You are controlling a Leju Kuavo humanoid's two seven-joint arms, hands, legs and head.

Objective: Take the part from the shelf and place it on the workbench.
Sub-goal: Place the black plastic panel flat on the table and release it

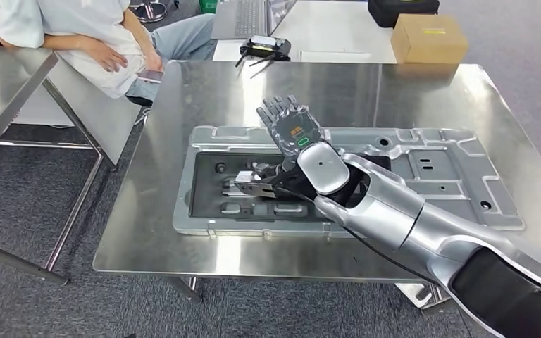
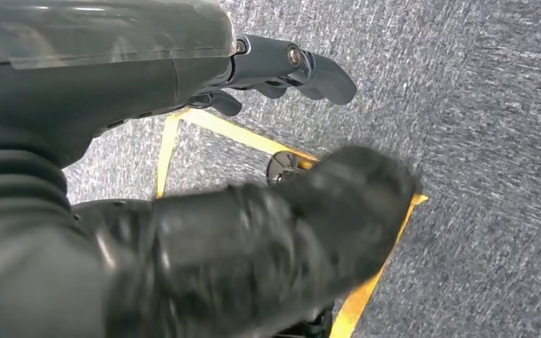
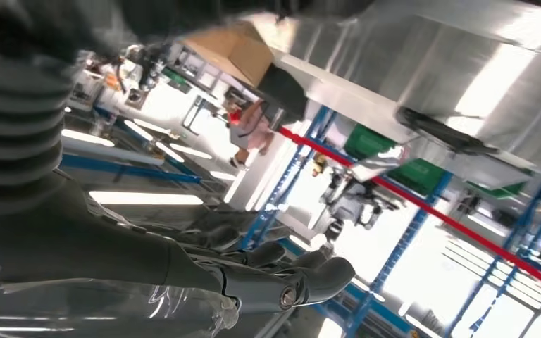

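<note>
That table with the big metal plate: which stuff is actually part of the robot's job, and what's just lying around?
Part of the job:
- large grey metal part
- steel workbench
- right hand, fingers spread above the part

Just lying about:
- cardboard box
- black controller
- seated person

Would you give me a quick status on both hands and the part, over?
Right hand open above the part, holding nothing. Left hand hanging over carpet, holding nothing. Part lying flat on the workbench. Nothing in the way.
</note>
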